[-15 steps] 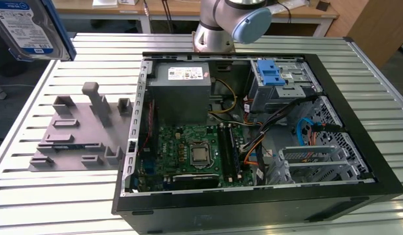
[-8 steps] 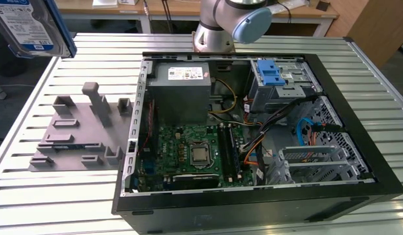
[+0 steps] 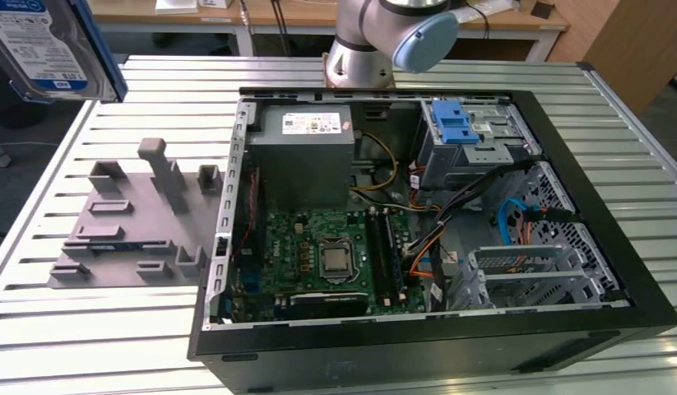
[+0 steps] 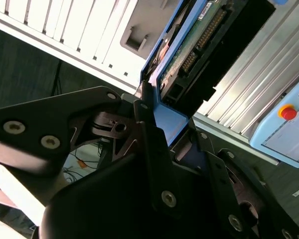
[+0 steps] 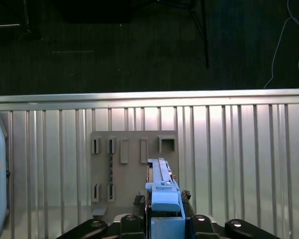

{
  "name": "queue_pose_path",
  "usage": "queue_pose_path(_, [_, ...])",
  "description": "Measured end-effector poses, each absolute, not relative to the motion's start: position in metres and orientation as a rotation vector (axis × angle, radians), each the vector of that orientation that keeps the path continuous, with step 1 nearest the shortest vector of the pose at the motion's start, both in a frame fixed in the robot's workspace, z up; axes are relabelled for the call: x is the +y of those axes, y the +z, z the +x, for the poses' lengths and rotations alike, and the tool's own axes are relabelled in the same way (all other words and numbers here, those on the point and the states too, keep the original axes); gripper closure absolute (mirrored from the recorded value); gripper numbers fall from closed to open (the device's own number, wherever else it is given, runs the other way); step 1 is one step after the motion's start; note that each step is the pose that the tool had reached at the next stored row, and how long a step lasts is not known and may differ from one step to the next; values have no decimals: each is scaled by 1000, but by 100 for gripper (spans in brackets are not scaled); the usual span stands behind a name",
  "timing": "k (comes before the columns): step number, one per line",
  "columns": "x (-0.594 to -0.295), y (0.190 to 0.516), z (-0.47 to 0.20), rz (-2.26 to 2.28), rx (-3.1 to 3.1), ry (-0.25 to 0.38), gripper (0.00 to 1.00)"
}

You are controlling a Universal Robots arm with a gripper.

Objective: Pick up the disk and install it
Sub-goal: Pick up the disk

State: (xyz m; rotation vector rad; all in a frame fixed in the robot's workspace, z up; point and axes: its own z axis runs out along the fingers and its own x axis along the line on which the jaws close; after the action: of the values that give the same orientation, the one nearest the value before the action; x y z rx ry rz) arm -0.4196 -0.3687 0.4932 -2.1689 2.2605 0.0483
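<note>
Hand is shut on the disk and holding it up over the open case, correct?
Not quite. The hand is shut on the disk, but it holds it up over the grey fixture, not the case. The first wrist view shows the fixture directly below the disk.

— What carries everything?
— A bench (image 3: 97,329) of pale ribbed metal slats.
— And behind it?
— A wooden desk (image 3: 305,13) with white legs, a brown wooden panel (image 3: 634,41) at the exterior view's right, and dark floor (image 5: 139,50), possibly carpet.
</note>
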Motion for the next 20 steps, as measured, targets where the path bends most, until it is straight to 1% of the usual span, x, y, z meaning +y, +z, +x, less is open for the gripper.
queue_pose_path(5, [-374, 493, -417, -2169, 2260, 48, 64])
queue_pose_path(20, [-379, 493, -396, -2169, 2261, 49, 64])
